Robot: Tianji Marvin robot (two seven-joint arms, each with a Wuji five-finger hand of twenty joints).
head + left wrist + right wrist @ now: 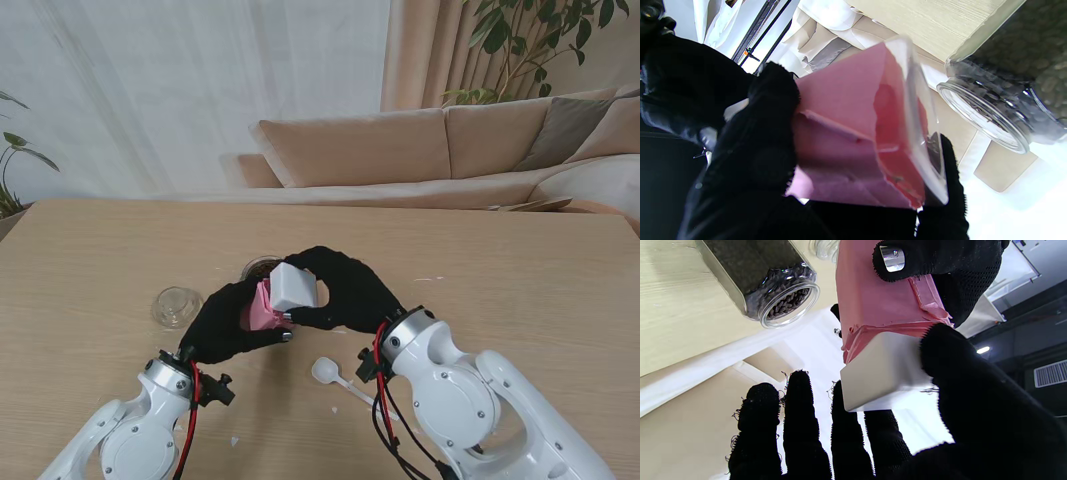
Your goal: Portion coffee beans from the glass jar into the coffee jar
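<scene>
Clearly the left hand (pixel 235 325) grips the pink coffee jar (pixel 262 308) just nearer me than the glass jar (pixel 773 283); the right hand (pixel 345 290) pinches its white lid (pixel 294 286), and twisting could slip it.

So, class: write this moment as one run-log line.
left hand: holds pink jar | right hand: on white lid | bean jar: open, on table | spoon: on table

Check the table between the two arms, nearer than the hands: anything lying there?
A white spoon lies there, its handle running toward the right arm. Only the stand view shows it.
</scene>
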